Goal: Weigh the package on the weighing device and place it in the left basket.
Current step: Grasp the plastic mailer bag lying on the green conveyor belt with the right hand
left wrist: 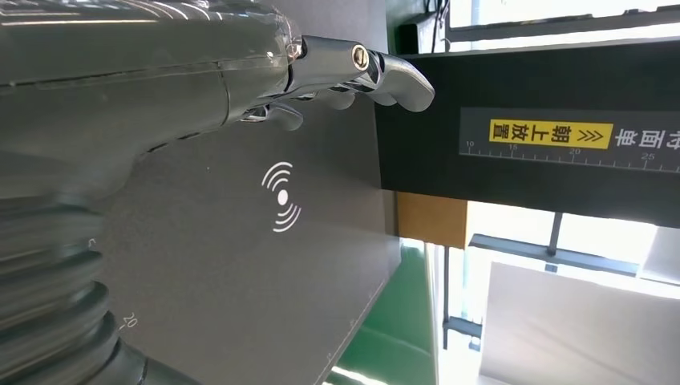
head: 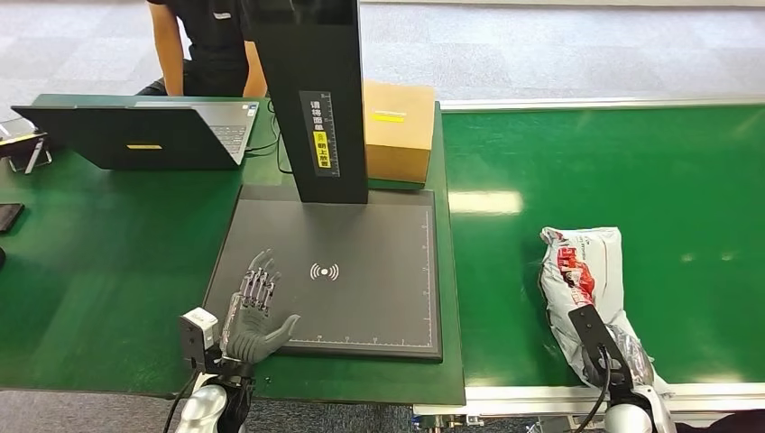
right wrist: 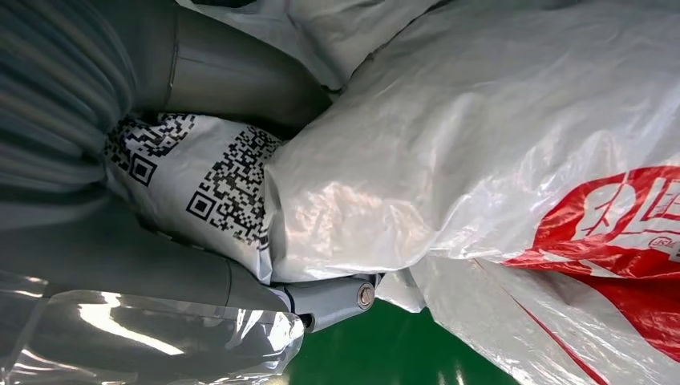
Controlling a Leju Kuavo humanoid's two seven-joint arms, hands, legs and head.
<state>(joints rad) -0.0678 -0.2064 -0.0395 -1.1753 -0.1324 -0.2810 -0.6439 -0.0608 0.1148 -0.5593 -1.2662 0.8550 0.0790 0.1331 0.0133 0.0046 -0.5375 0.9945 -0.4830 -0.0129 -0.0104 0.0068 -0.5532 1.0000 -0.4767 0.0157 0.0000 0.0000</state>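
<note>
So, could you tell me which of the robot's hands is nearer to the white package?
Right. The right hand grips the white package on the green belt; the left hand hovers over the dark scale plate, well apart from it.

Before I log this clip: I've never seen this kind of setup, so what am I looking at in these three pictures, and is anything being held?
This is a humanoid robot with two arms that end in many-fingered hands. The wide picture comes from its head, looking down at green tables. The other two come from cameras at its wrists, so they look turned and very close.

In the head view, the left hand hangs over the near left corner of the weighing device, a dark flat plate with a black post rising behind it. Its fingers are apart and it holds nothing.

The package, a white plastic bag with red print, lies on the green belt to the right. The right hand grips its near end; the right wrist view shows fingers wrapped around the plastic.

Further back are a laptop, a cardboard box and a person.
</note>
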